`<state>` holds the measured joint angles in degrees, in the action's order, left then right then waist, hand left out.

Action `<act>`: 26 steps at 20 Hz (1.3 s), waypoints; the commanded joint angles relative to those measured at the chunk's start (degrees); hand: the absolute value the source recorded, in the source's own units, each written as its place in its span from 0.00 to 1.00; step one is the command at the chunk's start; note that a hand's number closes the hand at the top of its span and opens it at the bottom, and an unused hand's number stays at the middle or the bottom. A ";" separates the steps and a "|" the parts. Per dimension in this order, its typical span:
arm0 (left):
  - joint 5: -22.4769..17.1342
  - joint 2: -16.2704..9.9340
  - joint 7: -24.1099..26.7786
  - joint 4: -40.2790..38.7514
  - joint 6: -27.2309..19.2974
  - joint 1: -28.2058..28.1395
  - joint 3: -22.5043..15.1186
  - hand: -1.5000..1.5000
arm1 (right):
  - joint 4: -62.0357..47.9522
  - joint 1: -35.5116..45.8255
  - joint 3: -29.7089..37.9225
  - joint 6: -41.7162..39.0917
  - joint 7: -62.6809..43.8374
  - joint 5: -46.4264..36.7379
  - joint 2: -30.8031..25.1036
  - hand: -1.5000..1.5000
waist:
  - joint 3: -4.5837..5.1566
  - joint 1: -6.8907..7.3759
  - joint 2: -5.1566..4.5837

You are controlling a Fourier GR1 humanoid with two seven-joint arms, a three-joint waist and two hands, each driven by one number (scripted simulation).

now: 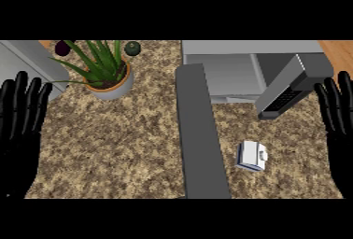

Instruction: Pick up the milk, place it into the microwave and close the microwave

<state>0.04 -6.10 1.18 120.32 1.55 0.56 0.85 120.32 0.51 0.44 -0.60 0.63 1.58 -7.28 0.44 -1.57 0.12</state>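
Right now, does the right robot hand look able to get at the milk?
Probably yes: the milk stands in the open on the counter, with nothing between it and the open right robot hand.

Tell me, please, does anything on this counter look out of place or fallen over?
The milk carton looks upright: it stands on the counter, in front of the microwave, whose door is swung open. Both hands, left and right, rest open at the edges. The potted plant stands upright.

Milk: I see the carton [251, 156] standing just before the microwave [234, 70].
Door: the microwave door [201, 135] stands wide open.
Hands: left hand [21, 121] and right hand [339, 126] rest flat, far either side.
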 commanded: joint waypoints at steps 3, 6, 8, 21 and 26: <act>0.34 0.31 -0.16 -0.23 0.21 -1.24 0.72 0.00 | 3.96 -3.83 -8.34 5.62 -1.03 -9.01 6.40 0.00 | -0.43 1.55 -0.04; 4.49 1.92 1.33 0.34 -1.82 -4.77 -1.22 0.00 | 6.26 -8.87 -18.79 12.11 -0.21 -13.37 7.12 0.00 | -0.42 1.58 0.03; -3.55 5.72 -4.88 -0.37 -2.50 -3.20 -1.25 0.00 | 1.99 -5.18 -20.34 4.97 -3.92 -1.44 7.18 0.00 | -0.45 2.28 -0.06; -6.60 6.01 3.64 1.81 3.33 -18.03 -0.58 0.00 | 4.59 -11.79 -31.41 17.70 -2.31 -12.43 6.80 0.00 | -0.43 1.58 -0.03; -8.31 5.04 3.21 4.27 5.24 -20.36 0.83 0.00 | -1.07 -9.52 -28.87 21.42 -0.42 -14.11 7.26 0.00 | -0.44 1.74 -0.08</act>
<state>-8.69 -1.30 3.15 125.33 5.93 -18.75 1.71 123.34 -9.20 -28.67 17.62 -2.42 -10.52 -0.30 0.01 0.20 0.10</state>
